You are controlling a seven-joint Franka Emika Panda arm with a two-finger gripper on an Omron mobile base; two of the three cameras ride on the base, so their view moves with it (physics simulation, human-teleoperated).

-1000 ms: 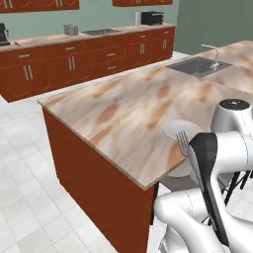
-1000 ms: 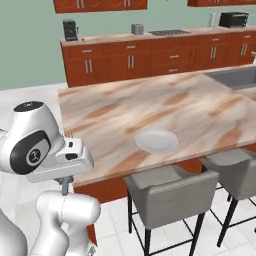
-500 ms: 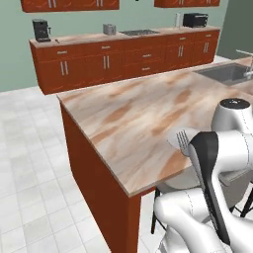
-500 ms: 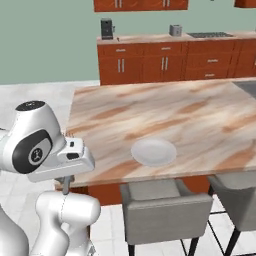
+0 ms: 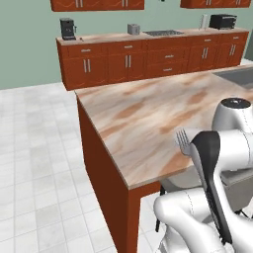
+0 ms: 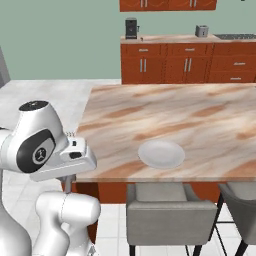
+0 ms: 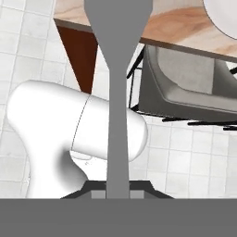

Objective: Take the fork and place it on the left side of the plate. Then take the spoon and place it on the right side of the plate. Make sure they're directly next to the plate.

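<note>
One long marble-topped island counter (image 6: pixel 165 115) takes up most of the scene, with a run of red-brown cabinets (image 5: pixel 128 59) against the far wall and two grey stools (image 6: pixel 170 215) tucked under the island's near edge. The plate (image 6: pixel 161 153) lies flat close to that near edge, nearer the island's left corner than its right, with bare counter on both sides of it, so there is room for a utensil on either side. In the hand view a curved white slice of the plate (image 7: pixel 222 21) shows at the top right, cut off by the frame.

The fork (image 7: pixel 116 92) is off the counter, carried in the gripper (image 7: pixel 116 187): its handle rises straight up between the two finger tips, and the jaws are closed narrowly on it. The grip is low on the handle, which leaves the head free to be laid down first. In the left base view its tines (image 5: pixel 183 140) poke up beside the arm, off the island's near edge.

By my judgement the fork is in transit toward the plate's left side. The fork's tines run out of the top of the hand view. The spoon I cannot make out.
</note>
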